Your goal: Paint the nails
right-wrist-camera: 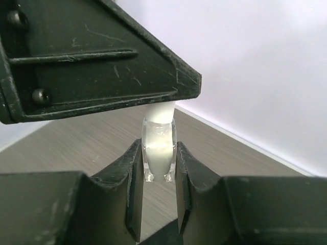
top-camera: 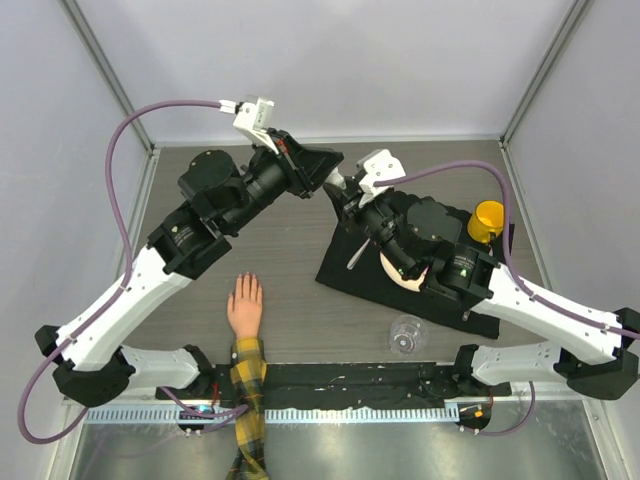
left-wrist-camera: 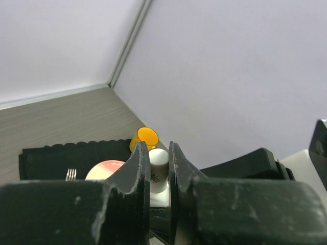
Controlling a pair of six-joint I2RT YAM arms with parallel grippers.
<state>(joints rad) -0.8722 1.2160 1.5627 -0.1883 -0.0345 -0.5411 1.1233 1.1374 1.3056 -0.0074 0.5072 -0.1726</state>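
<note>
Left end effector (top-camera: 333,182) and right end effector (top-camera: 347,200) meet in the air above the far left corner of the black mat (top-camera: 345,275). The right one is clamped on a small clear bottle (right-wrist-camera: 159,153) holding white liquid, pinched at the body and upright between the fingers. The left one is closed tight on the bottle's white cap (left-wrist-camera: 158,159) from the side, with almost no gap left. Both are touching the same item, well above the counter (top-camera: 290,320). The fake hand (top-camera: 245,305) lies flat, palm down, on the bare counter off the mat's near left side, well apart from the mat, with its fingers pointing away from the arm bases. A yellow-and-black plaid sleeve (top-camera: 250,395) trails toward the near edge. The nails (top-camera: 246,280) are at the fingertips, too small to make out singly, and nothing is touching them. A yellow cup (top-camera: 487,220) is on the mat's far right corner. A fork (top-camera: 355,255) is on its left part, beside a pale plate (left-wrist-camera: 104,168). A clear cup (top-camera: 407,333) sits just off the mat's near edge.
</note>
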